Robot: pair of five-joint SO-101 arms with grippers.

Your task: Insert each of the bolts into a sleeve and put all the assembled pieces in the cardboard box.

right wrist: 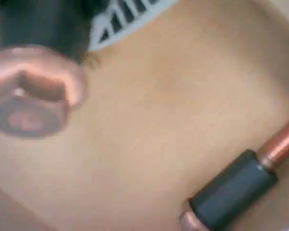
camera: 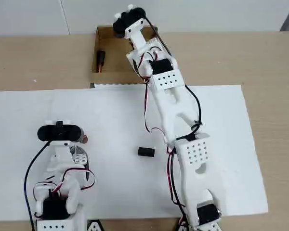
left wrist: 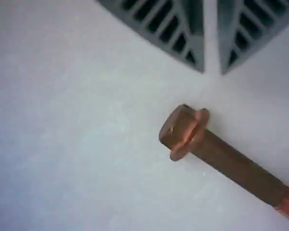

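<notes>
Nearest, the left gripper (left wrist: 213,67) points down at a sheet of white paper (camera: 111,115). Its two grey, ribbed fingers (left wrist: 173,29) are drawn almost together, a thin strip of paper showing between them, and they hold nothing. Just beside the tips lies a copper bolt (left wrist: 221,161): a smooth round shaft with a flanged hex head turned toward the gripper. The far end of its shaft is cut off at the edge of the left wrist view. In the high view the arm's wrist covers the fingers, and the bolt is only a small copper spot at its side.

Farther out on the paper, well apart from the bolt, lies a short black sleeve (camera: 146,152), a plain matte cylinder.

Farthest, the right gripper (camera: 125,21) hangs over the far rim of an open cardboard box (camera: 97,48) standing on the wood table (camera: 38,57). The right wrist view, badly blurred, shows it pinching an assembly (right wrist: 31,96), a black sleeve with a copper bolt head at its end; only one ribbed finger is visible. On the box floor lies a second assembly (right wrist: 233,190), with copper at both ends of its sleeve.
</notes>
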